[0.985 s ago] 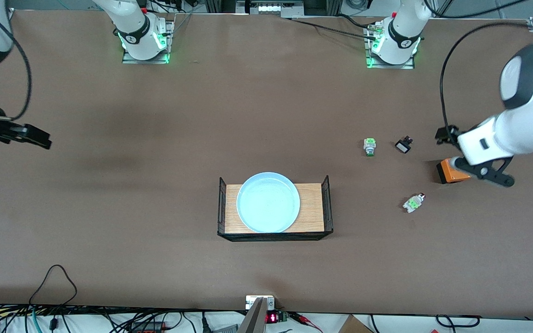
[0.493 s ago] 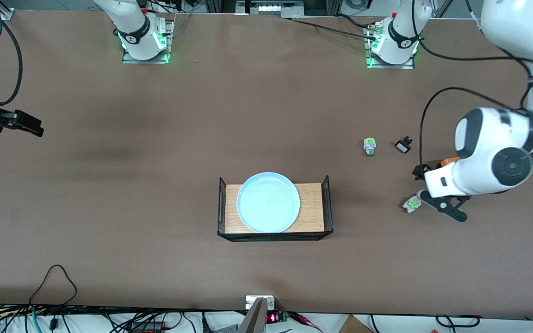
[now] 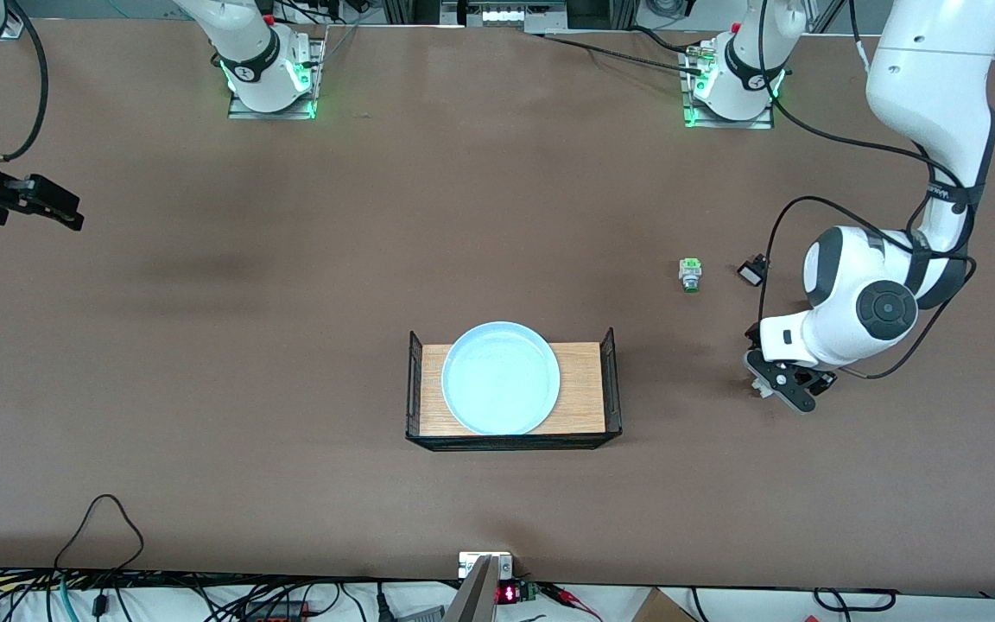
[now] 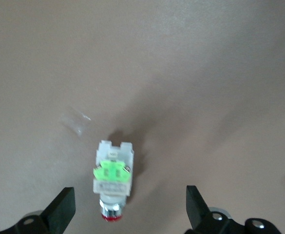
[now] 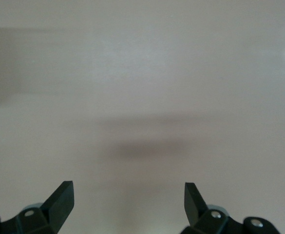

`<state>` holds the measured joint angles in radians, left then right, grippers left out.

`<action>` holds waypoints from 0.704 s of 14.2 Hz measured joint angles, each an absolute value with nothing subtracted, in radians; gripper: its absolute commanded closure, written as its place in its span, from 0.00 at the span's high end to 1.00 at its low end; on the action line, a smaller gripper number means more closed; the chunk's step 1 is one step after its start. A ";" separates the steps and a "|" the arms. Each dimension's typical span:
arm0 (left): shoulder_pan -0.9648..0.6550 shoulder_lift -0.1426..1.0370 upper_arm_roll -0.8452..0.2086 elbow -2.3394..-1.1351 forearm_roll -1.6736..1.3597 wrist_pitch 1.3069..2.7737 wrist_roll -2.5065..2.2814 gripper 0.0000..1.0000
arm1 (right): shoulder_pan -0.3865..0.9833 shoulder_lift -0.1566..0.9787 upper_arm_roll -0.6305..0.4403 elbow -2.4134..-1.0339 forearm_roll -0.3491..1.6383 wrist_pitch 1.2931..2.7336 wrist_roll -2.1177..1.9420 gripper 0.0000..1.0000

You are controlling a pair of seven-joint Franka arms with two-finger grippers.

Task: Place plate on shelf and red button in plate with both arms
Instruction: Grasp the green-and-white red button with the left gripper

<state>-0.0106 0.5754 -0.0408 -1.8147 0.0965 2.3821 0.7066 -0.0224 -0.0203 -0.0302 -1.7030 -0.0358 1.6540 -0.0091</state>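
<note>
the task looks barely begun, since neither of its things is held. the plate [image 3: 501, 377] sits on a wooden tray [image 3: 585, 389] with black end walls, at the middle of the worktop [image 3: 290, 345], untouched by either arm. the red button [image 4: 112, 181] lies on its side on the bare worktop toward the left arm's end, well apart from the tray; in the front view the left arm's wrist hides nearly all of it.

the left gripper [image 3: 779, 388] hangs directly over that button. in the left wrist view its jaws stand wide open, one to each side of the switch, with the small red cap pointing back toward the gripper and nothing touching yet. the step in hand seems to be the approach for a grasp: the gripper needs to come down and close across the whitish body.

the right gripper [image 3: 47, 205] hovers over bare worktop at the right arm's end, well away from the plate. its jaws are also open and empty, and the right wrist view shows only plain surface below.

two other parts lie farther from the front camera than the red button: a white-green switch with a green cap [image 3: 690, 274] and a black switch [image 3: 751, 272], just beside each other, both left alone.

what remains, by this showing, is nearly everything: picking up the button, picking up the plate, and placing both.
</note>
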 measured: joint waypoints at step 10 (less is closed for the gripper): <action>-0.001 0.641 -0.041 -1.817 0.097 2.450 0.737 0.62 | -0.024 -0.026 -0.031 -1.671 -0.017 1.645 -0.034 1.00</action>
<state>-0.0015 0.6411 -0.0408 -1.8168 0.0965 2.4497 0.7374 -0.0238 -0.0256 -0.0308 -1.6710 -0.0172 1.6448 -0.0336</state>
